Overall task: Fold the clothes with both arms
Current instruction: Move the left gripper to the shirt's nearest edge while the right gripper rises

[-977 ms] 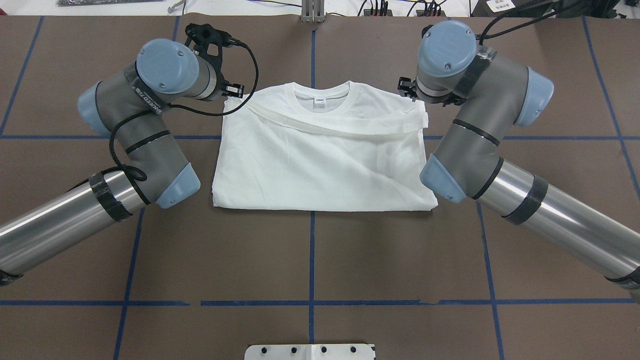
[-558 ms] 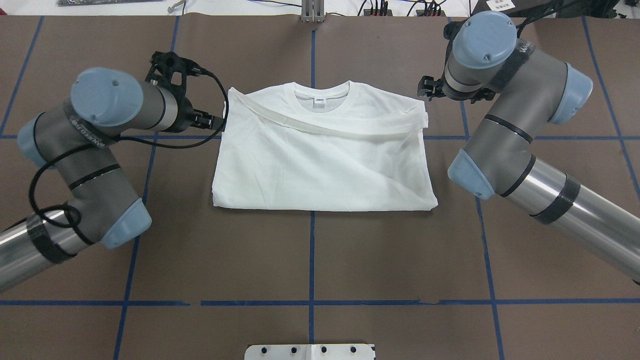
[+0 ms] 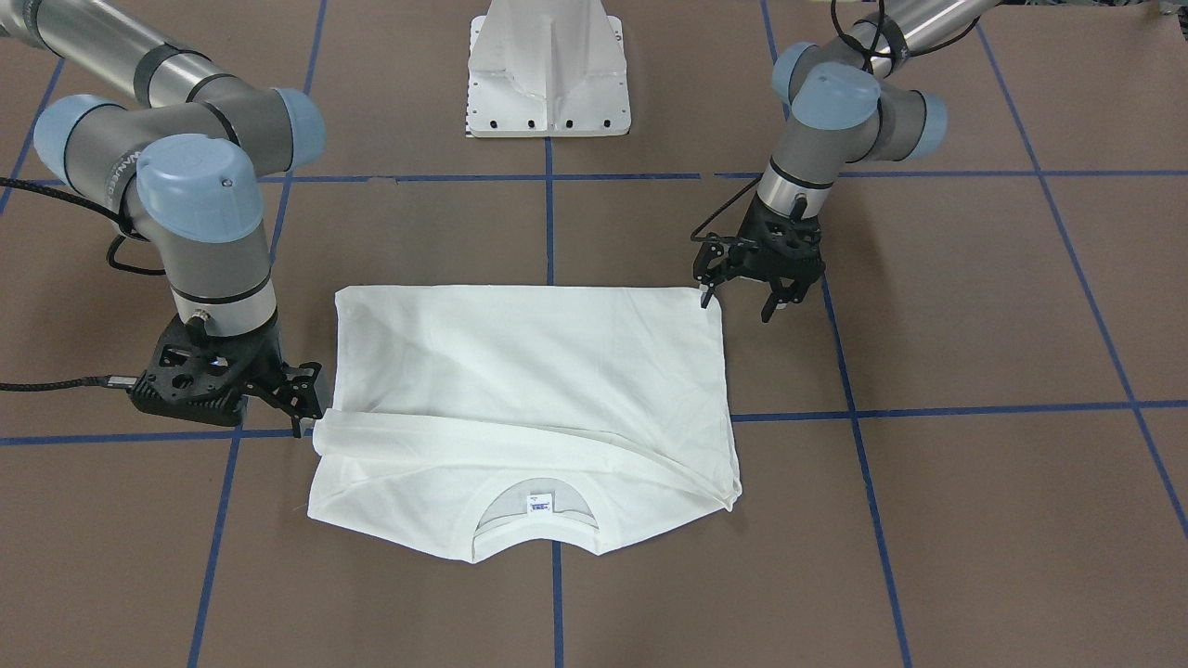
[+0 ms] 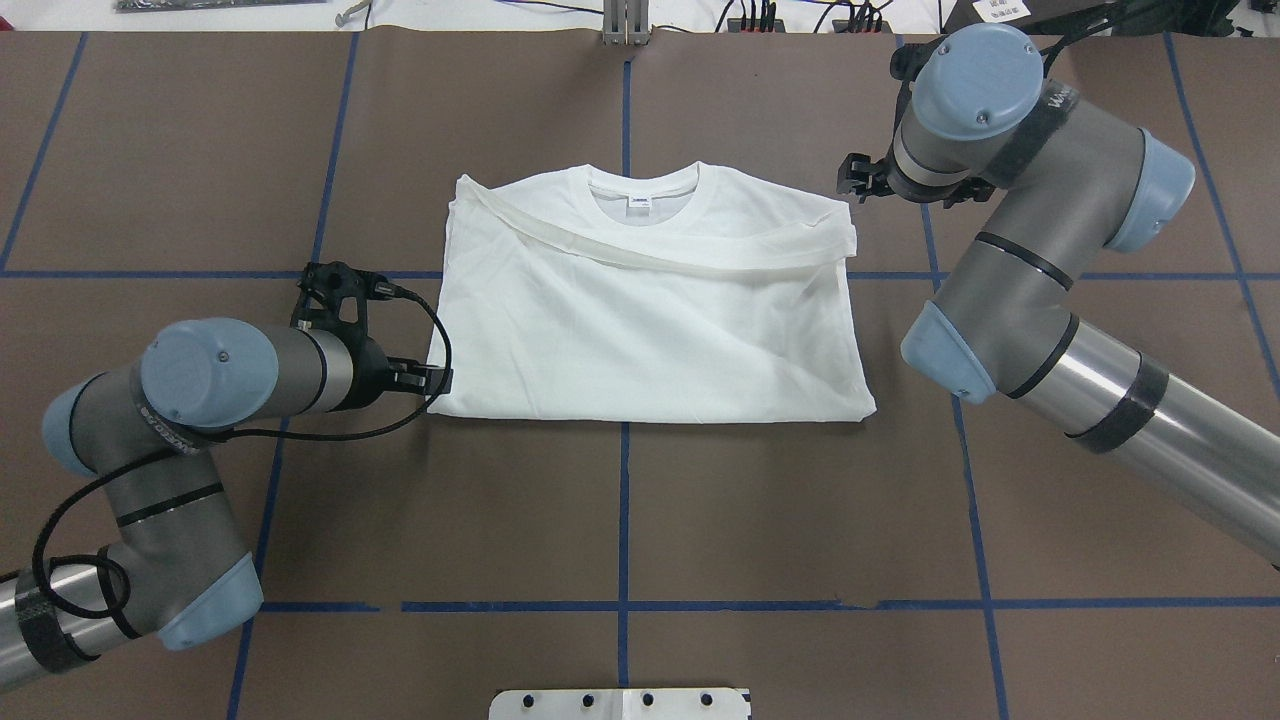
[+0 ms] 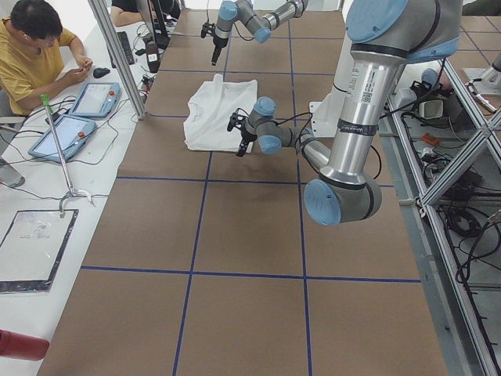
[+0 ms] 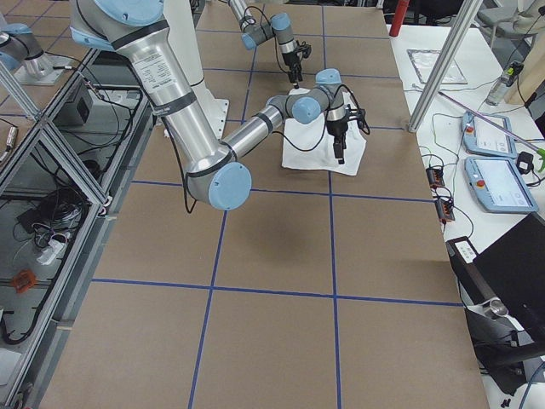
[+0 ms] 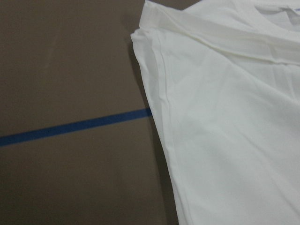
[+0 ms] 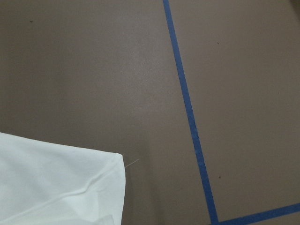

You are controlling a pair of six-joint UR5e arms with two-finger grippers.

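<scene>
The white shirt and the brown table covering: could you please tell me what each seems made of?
The shirt looks like thin, matte, soft fabric, probably cotton: it creases softly and has a thicker collar band. The table covering looks like matte brown paper or card, flat and unreflective; I cannot tell which. Its blue lines look like tape.

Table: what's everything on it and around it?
White long-sleeved T-shirt: one, white, folded flat mid-table, neck away from robot.
Brown table with blue tape grid: one, under everything.
White metal pedestal base: one, white, robot's table edge.
Person in yellow shirt: one, beside the table.
Grey touchscreen pendants: two, side bench near person.
Left end effector: one, black, open, at shirt's near corner.
Right end effector: one, black, open, beside far shoulder.
</scene>
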